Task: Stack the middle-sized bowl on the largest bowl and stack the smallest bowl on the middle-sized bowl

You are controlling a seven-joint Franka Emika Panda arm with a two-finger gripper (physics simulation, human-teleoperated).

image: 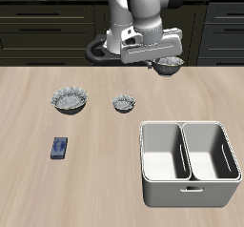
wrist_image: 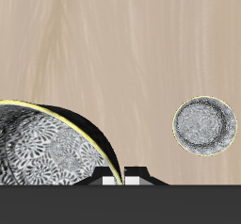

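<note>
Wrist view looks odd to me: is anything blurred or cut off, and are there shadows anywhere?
Wrist view: sharp throughout, no blur; the middle-sized bowl looms close and is cut off by the frame, and the gripper shows as a dark band. Exterior view: flat, even light, no glare, only faint shadows under the largest bowl and the smallest bowl.

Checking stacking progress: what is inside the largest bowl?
Nothing is stacked in the largest bowl; its patterned inside shows. Its near wall hides part of the floor. The smallest bowl stands beside it.
</note>
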